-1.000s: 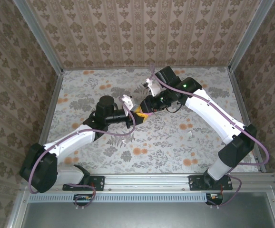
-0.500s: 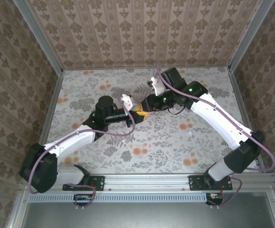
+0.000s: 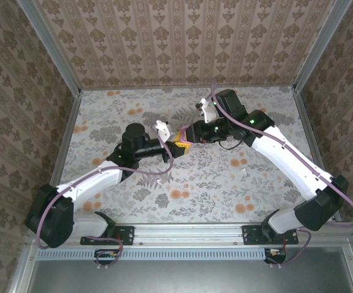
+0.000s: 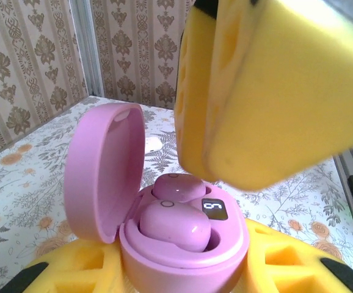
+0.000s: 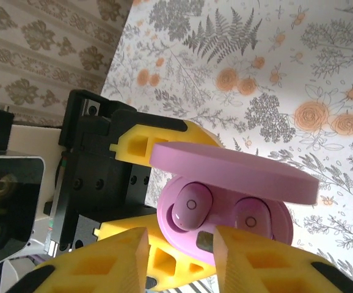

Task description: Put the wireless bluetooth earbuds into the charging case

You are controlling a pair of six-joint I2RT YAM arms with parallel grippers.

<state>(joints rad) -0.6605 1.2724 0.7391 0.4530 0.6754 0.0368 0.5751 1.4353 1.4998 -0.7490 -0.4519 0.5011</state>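
Two pink earbuds [image 4: 175,223], seated side by side in the wells of the pink charging case [image 4: 164,250], rounded backs up, undersides sunk out of sight. Same pair seen from the right wrist, tucked under the raised lid [image 5: 234,172]. Small dark display [image 4: 213,209] just beside them on the case's inner face, digit too blurred to read for sure. Bottom of the case cut off by the lower edge of the left wrist view. From the top camera, case and contents too small to make out between the two hands.

Lid hinged back and standing nearly upright on the case's left in the left wrist view, mouth open upward.

Left hand [image 3: 178,144] closed on the case, one yellow finger at each side. Right hand [image 5: 179,259] parted by a narrow gap, holding nothing, fingers near the case's open front. One of its fingers [image 4: 268,91] large and blurred above and right of the open mouth, apart from the case, cut off by the top edge.

Case held up off the floral tabletop [image 3: 213,183], near its middle. Open surface all around, patterned walls [image 3: 182,43] and metal frame posts [image 3: 74,119] well apart from both hands. Small white speck [image 4: 154,144] on the tabletop behind the lid.
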